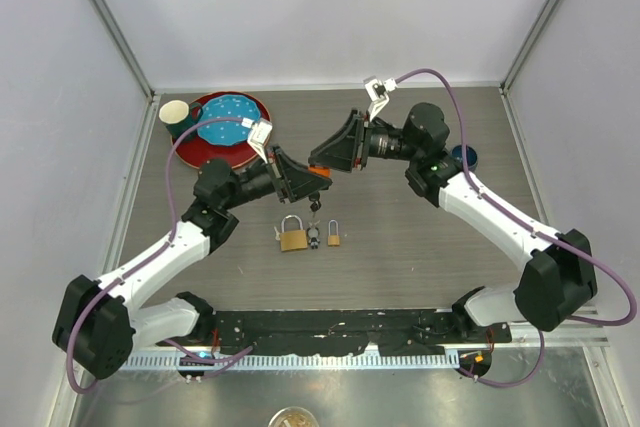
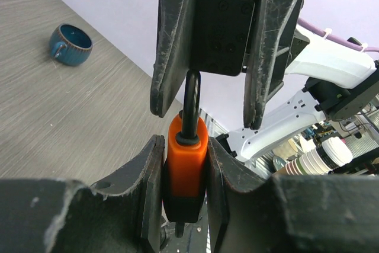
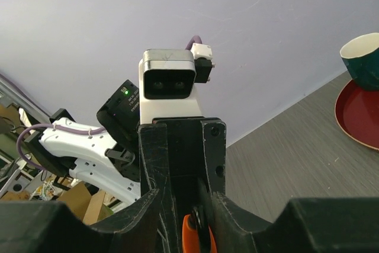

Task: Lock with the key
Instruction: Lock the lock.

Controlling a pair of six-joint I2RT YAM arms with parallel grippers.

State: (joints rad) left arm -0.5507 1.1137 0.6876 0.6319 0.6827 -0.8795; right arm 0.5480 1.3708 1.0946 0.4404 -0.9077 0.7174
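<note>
**Position.** The orange padlock (image 2: 186, 158) is held in the air above the middle of the table (image 1: 420, 257), at the point where the two arm tips meet.

**Left gripper.** The left gripper (image 2: 186, 145) is closed narrow on the lock body. Its fingers (image 2: 148, 194) press against both side faces, and no gap is visible.

**Orientation.** The black shackle (image 2: 190, 102) projects past those fingertips. The lock's long axis runs in line with the left gripper's fingers. The body end faces the left arm. The shackle end points right and slightly far, toward the right gripper (image 2: 207, 114).

**Right gripper.** The right gripper faces the left one head-on. Its two fingers stand apart and straddle the top of the shackle. The shackle sits just beside one finger, with a clear gap to the other. Contact with the closer finger cannot be confirmed.

**Attachment.** A small dark piece (image 1: 316, 205) hangs under the lock. It is too small to tell whether it is the key.

**Table.**
- Just near of the held lock, in a row from left to right:
  - a brass padlock (image 1: 292, 238)
  - a small dark item (image 1: 314, 237)
  - a smaller brass padlock (image 1: 334, 239)
- At the far left:
  - a red plate (image 1: 205, 150) carrying a blue disc (image 1: 228, 122)
  - a dark green cup (image 1: 176, 115) at the plate's left edge
- At the right, beside the right arm:
  - a blue cup (image 1: 465, 157)
</note>
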